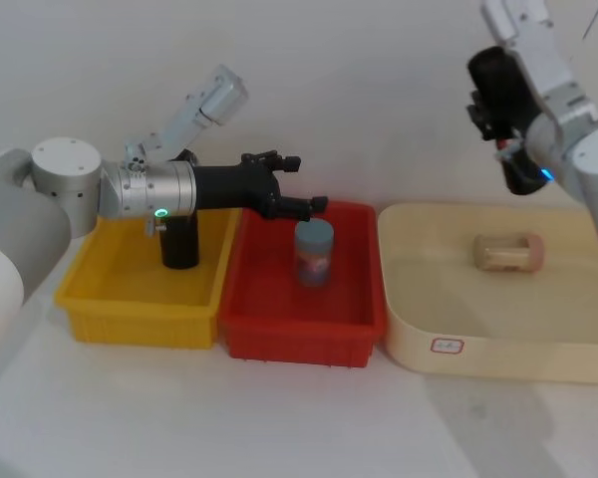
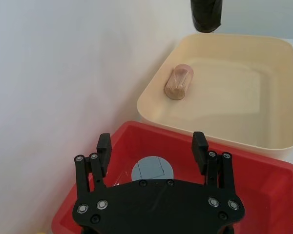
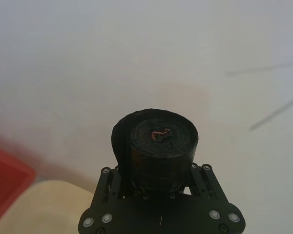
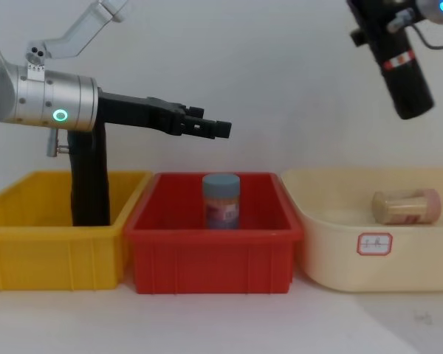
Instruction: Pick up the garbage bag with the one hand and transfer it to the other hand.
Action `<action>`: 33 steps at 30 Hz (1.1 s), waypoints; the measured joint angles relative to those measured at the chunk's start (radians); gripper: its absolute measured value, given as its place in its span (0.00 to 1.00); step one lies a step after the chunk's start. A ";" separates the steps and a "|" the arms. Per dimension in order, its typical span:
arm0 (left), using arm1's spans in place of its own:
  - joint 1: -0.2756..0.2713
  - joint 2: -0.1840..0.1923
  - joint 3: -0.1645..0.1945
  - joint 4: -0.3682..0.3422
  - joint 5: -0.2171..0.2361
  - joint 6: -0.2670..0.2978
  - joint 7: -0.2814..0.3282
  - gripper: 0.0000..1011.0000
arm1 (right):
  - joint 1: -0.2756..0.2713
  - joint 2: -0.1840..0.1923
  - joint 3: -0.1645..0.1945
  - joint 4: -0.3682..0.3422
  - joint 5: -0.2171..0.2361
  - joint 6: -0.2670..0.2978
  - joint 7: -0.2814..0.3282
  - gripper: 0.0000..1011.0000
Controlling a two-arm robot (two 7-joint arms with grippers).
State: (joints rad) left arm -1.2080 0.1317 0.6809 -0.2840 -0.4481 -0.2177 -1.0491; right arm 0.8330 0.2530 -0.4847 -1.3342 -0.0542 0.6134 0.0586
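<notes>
Garbage bag point(image 4: 407, 88), a crinkled matte-black roll, is up in the air at the right, clamped between the fingers of the right gripper point(image 1: 503, 124). That gripper belongs to the arm with the blue light. The roll hangs tilted above the far side of the cream tray point(image 1: 478, 358), touching nothing else (a thin red band crosses it in the chest view).

Nearest the robot, three containers sit in a row on a white table point(image 1: 279, 428). From the robot's left to right they are a yellow bin point(image 1: 130, 319), a red bin point(image 1: 299, 339) and the wide cream tray. The tray has a small white label point(image 1: 447, 346) on its front wall.

Inside the yellow bin, a second black roll point(image 1: 179, 244) stands upright near the back. In the red bin, a jar with a grey-blue lid point(image 1: 314, 252) stands upright. In the cream tray, a pale see-through jar point(image 1: 508, 251) lies on its side.

Above the bins, the left arm, with its green ring light, reaches across from the robot's left. The left gripper point(image 1: 301, 181) hovers over the red bin, above the lidded jar, with its fingers spread apart and nothing between them.

Farthest back is a plain white wall point(image 1: 359, 90).
</notes>
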 joint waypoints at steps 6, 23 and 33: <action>0.000 0.000 0.000 0.000 0.000 0.000 0.000 0.99 | -0.008 0.020 0.024 -0.003 0.003 0.018 0.004 0.59; 0.000 0.000 0.000 0.000 0.000 0.000 0.000 0.99 | -0.019 0.042 0.055 0.000 0.011 0.033 0.017 0.99; 0.000 0.000 0.000 0.000 0.000 0.000 0.000 0.99 | -0.020 0.046 0.060 0.001 0.013 0.036 0.020 0.99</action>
State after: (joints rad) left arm -1.2080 0.1317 0.6809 -0.2840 -0.4481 -0.2177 -1.0491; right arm 0.8127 0.2989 -0.4251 -1.3335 -0.0414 0.6491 0.0784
